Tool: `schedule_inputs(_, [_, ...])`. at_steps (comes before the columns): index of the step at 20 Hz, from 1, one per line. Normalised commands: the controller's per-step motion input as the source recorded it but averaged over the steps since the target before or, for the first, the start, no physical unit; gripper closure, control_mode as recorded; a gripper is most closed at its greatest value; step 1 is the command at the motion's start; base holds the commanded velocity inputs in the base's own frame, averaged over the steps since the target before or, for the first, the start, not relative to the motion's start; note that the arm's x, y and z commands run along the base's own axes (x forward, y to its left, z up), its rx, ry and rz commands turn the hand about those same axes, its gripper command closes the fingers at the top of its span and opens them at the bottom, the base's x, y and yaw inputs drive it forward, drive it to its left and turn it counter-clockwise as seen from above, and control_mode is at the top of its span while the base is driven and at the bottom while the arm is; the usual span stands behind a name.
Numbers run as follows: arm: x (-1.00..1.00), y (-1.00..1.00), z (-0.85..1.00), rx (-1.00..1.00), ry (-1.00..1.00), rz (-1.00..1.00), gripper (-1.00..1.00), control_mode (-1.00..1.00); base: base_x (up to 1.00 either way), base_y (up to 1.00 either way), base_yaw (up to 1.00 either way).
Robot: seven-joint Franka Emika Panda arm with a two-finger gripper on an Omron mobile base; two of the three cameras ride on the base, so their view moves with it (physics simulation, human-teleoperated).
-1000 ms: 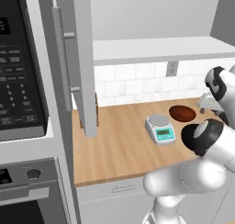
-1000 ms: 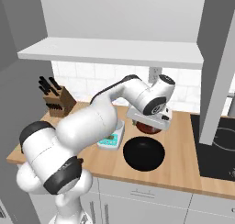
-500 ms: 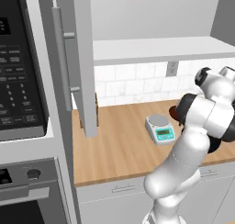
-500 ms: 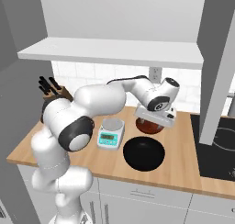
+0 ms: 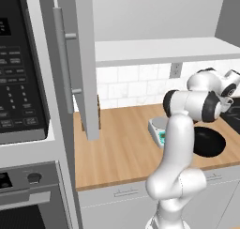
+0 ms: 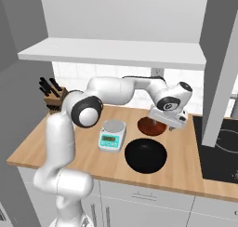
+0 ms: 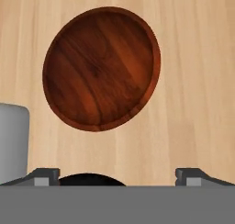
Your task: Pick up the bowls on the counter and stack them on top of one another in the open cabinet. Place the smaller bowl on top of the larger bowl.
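Observation:
A small shallow bowl (image 7: pixel 102 68) with a reddish-brown wood inside lies on the tan counter (image 7: pixel 197 58), right under the hand. My gripper (image 7: pixel 117 176) hovers above its near side, open, with the fingertips (image 7: pixel 44 174) far apart and nothing between them. In the right base view the gripper (image 6: pixel 168 122) hangs just right of this small bowl (image 6: pixel 148 125). A larger black bowl (image 6: pixel 145 155) sits in front of it, nearer the counter edge, also seen as the black bowl (image 5: pixel 208 141). The cabinet's white shelf (image 6: pixel 111 51) is above, its grey door (image 5: pixel 79 68) swung open.
A small kitchen scale (image 6: pixel 112 134) stands left of the bowls. A knife block (image 6: pixel 56 98) is at the back left. The black stovetop (image 6: pixel 223 149) borders the counter on the right, and the black microwave (image 5: pixel 21 68) is at the far left.
The hand has slid a little to the right, uncovering the small bowl. The arm's elbow has swung from low in front to up and back. Both bowls stayed put.

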Motion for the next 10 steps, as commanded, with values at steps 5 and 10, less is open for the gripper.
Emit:
schedule_inputs(5, [0.48,-0.09,-0.21,0.0,0.01,-0.02,-1.0,-1.0,0.0,0.0,0.0])
schedule_inputs(10, [0.46,0.08,-0.38,-0.02,0.04,-0.05,-1.0,-1.0,0.0,0.0,0.0])
